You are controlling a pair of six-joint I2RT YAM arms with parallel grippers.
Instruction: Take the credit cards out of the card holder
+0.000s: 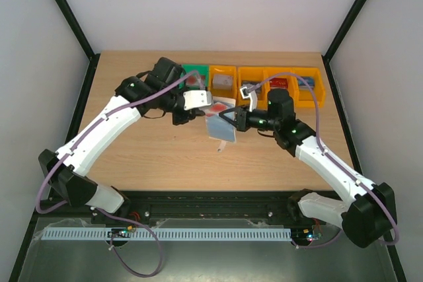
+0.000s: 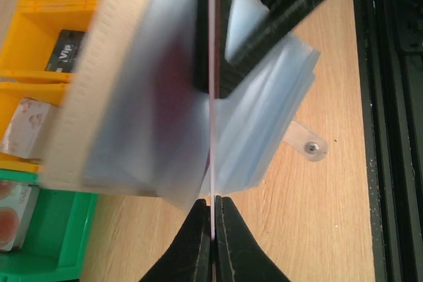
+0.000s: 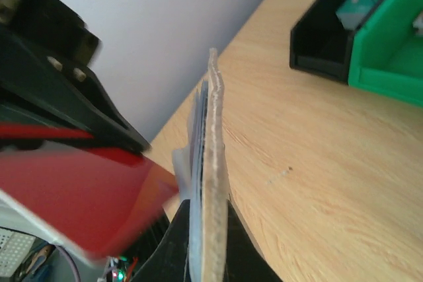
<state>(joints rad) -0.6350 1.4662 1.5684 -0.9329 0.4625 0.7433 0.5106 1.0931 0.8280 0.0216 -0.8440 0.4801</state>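
We logged, mid-desk: card holder (image 1: 223,129), likely soft and floppy, right gripper (image 3: 210,229) closed hard on its edge. Just beyond, left gripper (image 2: 213,212) pinched tight on one credit card (image 1: 220,105) (stiff, slick, light; we judged a thin-edge pinch best). Far edge: yellow bins (image 1: 237,84).

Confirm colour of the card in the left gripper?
Card is red, white-edged; best in right wrist view.

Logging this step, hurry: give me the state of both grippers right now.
Left gripper: shut on a credit card, pinched by its edge.
Right gripper: shut on the card holder.
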